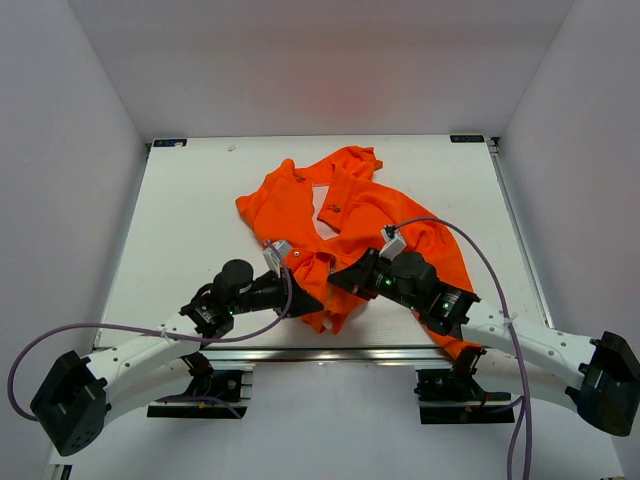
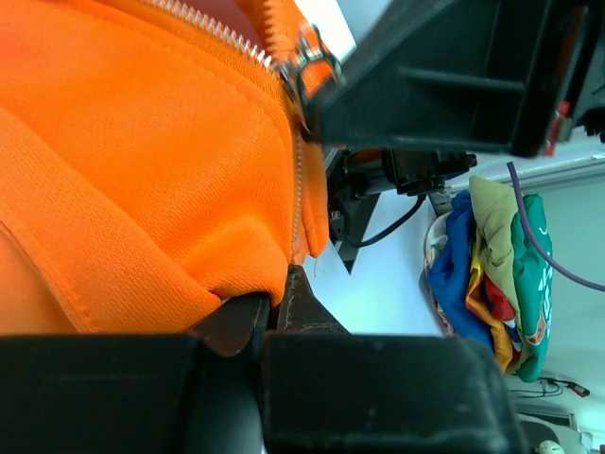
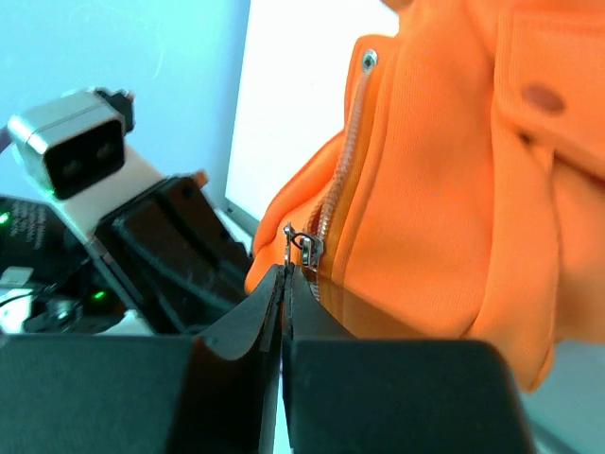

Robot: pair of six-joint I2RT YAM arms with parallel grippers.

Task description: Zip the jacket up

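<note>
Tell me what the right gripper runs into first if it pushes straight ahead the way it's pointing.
The right gripper meets the jacket at once: its tips are shut at the zipper slider, orange fabric right ahead. The left gripper looks next in line, though depth is unclear.

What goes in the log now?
left end effector: shut on jacket | right end effector: shut on zipper pull | jacket: mostly unzipped

Robot lab cell: white table [image 1: 190,220] w/ white walls [image 1: 70,120] round it, clothes pile [image 2: 492,274] beside.
</note>
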